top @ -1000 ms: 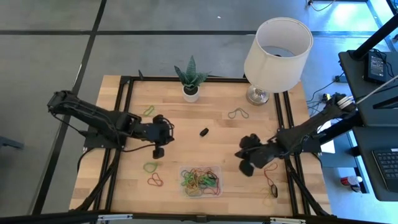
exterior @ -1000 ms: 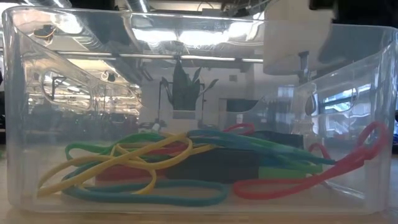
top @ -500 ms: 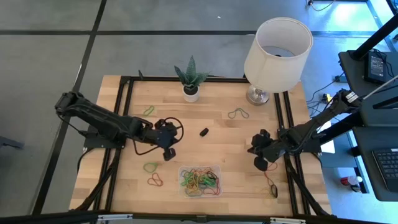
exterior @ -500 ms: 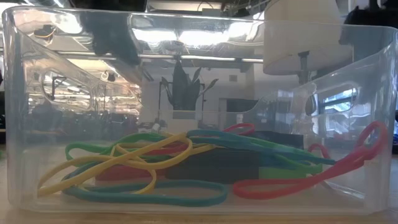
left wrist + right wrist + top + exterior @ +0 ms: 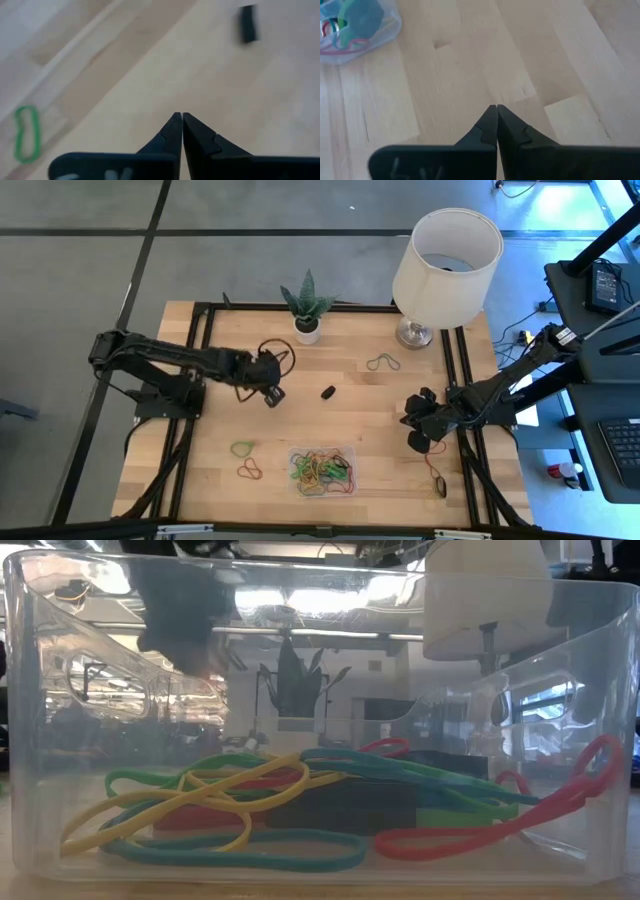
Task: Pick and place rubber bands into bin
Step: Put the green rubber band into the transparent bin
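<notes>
— Where's the bin (image 5: 322, 470)?
— Front of the wooden bench (image 5: 350, 395), clear plastic, full of floppy rubber bands (image 5: 300, 805), between both grippers.
— Jaws?
— Left gripper (image 5: 180, 120) and right gripper (image 5: 494, 111) both closed, empty.

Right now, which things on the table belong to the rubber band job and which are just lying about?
Job:
- bin, already holding many rubber bands
- loose green band
- loose red band
- band by the lamp
- left gripper
- right gripper

Lying about:
- lamp
- potted plant
- small black piece

Tangled rubber bands (image 5: 300, 805) in clear bin (image 5: 40, 690)
</notes>
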You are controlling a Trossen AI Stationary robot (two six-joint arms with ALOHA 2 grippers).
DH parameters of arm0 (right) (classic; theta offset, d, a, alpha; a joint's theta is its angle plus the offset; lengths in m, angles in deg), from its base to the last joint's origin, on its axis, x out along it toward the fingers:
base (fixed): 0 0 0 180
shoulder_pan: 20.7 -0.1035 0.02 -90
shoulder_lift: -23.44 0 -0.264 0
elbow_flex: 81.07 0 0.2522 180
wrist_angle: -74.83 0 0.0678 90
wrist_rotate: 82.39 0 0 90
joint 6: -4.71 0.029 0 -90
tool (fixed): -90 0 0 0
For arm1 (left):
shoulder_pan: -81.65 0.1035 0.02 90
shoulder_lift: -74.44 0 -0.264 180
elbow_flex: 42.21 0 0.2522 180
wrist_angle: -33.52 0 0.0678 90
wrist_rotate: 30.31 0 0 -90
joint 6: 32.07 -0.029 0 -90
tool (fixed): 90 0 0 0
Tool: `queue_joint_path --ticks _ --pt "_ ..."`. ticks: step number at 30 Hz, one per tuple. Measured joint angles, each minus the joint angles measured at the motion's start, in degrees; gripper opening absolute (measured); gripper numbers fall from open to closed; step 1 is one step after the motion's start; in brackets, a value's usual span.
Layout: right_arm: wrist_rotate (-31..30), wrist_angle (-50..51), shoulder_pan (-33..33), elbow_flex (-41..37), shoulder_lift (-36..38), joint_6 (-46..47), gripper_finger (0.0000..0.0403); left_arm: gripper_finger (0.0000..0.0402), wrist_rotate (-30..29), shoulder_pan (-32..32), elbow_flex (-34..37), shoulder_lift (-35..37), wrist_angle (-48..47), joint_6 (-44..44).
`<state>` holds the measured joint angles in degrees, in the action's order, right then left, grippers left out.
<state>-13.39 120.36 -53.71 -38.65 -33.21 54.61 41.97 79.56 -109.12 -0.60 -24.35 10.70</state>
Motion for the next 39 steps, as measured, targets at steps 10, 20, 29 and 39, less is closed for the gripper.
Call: queue_joint_path --ticks 10,20,29,39 --pt "-2.7 0.5 3.0 0.0 0.1 4.1 0.0003 0.0099 6.1 19.2 1.9 -0.3 -4.6 -2.1" --pt "-3.0 -1.6 7.7 0.0 0.1 4.1 0.0003 0.0156 5.1 32.6 7.2 -3.5 -3.9 -5.0" --pt "-3.0 -2.3 11.0 0.0 0.1 4.0 0.0003 0.0157 5.7 40.1 7.9 -10.6 -3.6 -5.0" --pt "-3.0 -2.7 12.7 0.0 0.1 3.7 0.0003 0.0143 10.8 43.3 7.3 -19.7 -4.0 -8.2"
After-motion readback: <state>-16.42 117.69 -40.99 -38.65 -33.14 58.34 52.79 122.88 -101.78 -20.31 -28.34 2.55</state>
